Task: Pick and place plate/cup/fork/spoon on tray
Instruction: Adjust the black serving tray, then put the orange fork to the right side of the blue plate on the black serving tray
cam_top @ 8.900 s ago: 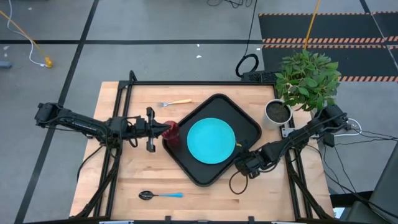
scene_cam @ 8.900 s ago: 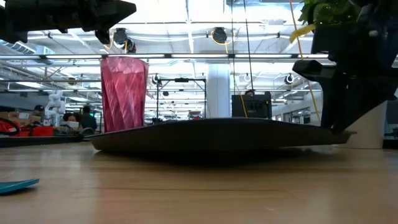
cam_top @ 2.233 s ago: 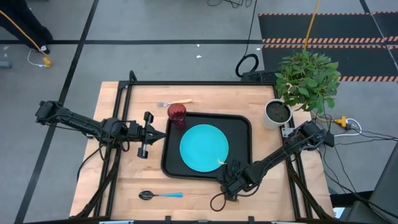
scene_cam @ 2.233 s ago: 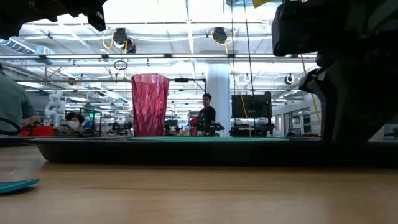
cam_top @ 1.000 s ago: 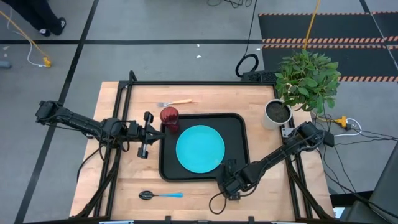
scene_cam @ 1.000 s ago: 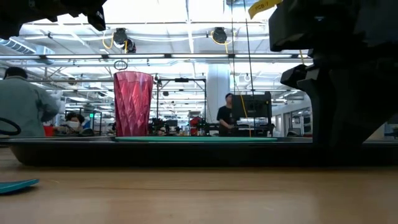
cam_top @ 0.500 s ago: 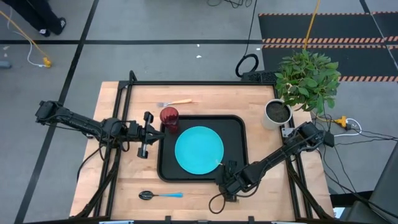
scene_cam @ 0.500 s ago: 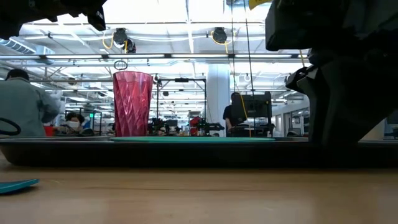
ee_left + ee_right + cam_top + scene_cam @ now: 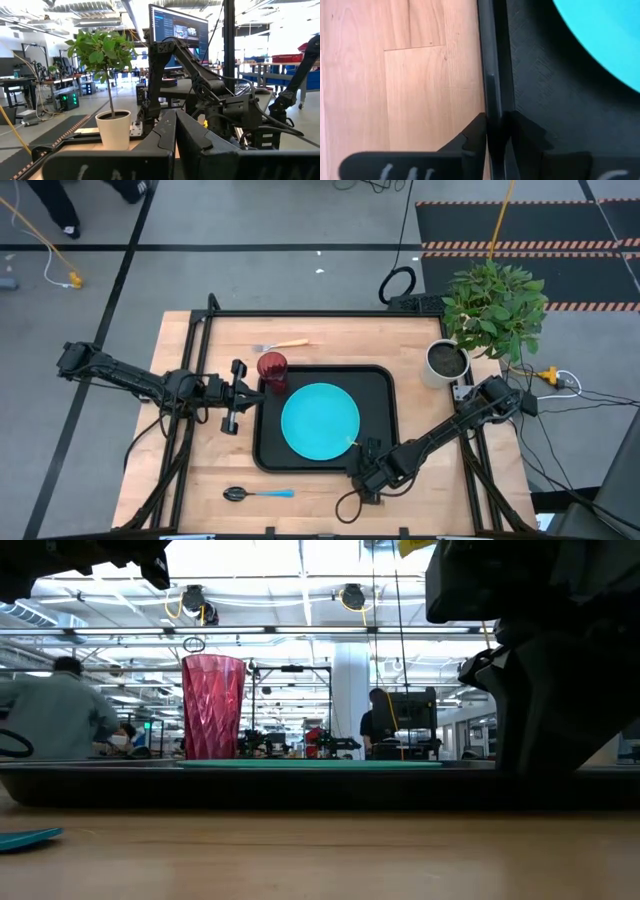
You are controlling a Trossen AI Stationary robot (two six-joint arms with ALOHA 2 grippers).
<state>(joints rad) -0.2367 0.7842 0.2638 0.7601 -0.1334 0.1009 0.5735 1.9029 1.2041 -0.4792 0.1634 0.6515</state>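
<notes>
The black tray [image 9: 385, 395] lies on the table with the turquoise plate [image 9: 320, 421] flat in its middle. The dark red cup [image 9: 272, 368] stands upright at the tray's far left corner; it also shows in the low view [image 9: 213, 705]. The fork [image 9: 283, 345] lies on the table beyond the tray. The spoon [image 9: 258, 494] lies near the table's near edge. My left gripper [image 9: 258, 392] is shut and empty just left of the tray's left rim. My right gripper [image 9: 358, 465] is opening at the tray's near rim. My right gripper straddles the tray's near rim [image 9: 492, 95], right of its middle, with one finger [image 9: 475, 137] outside the tray and the other [image 9: 522, 132] inside it. The fingers come from above, pointing down. The tray lies flat on the table.
A white pot with a green plant [image 9: 447, 360] stands at the table's far right. Bare wood lies left of the tray and along the near edge around the spoon. People move in the room beyond the table.
My right gripper has drawn the tray a little toward the table's left edge, and is now opening at its near rim. The plate and the cup have ridden along with the tray.
</notes>
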